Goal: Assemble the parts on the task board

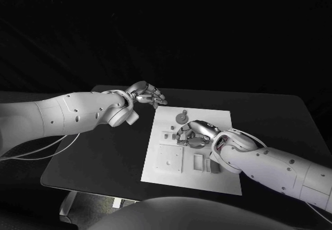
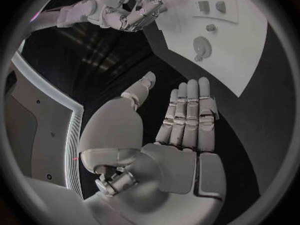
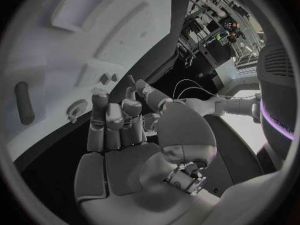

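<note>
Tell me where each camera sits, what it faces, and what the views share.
Head view: on the robot's head, looking down at the task board; both arms show.
Left wrist view: behind the left hand, fingers straight, facing the board's edge and the right hand.
Right wrist view: behind the right hand, fingers curled, close over the board.
Shared: all three show the board and both hands.

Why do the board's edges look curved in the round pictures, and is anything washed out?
Both wrist views are fisheye, so the board's straight edges bow; in the head view they run straight. Right wrist view: bright room light glares beside the right hand, and board detail looks pale.
</note>
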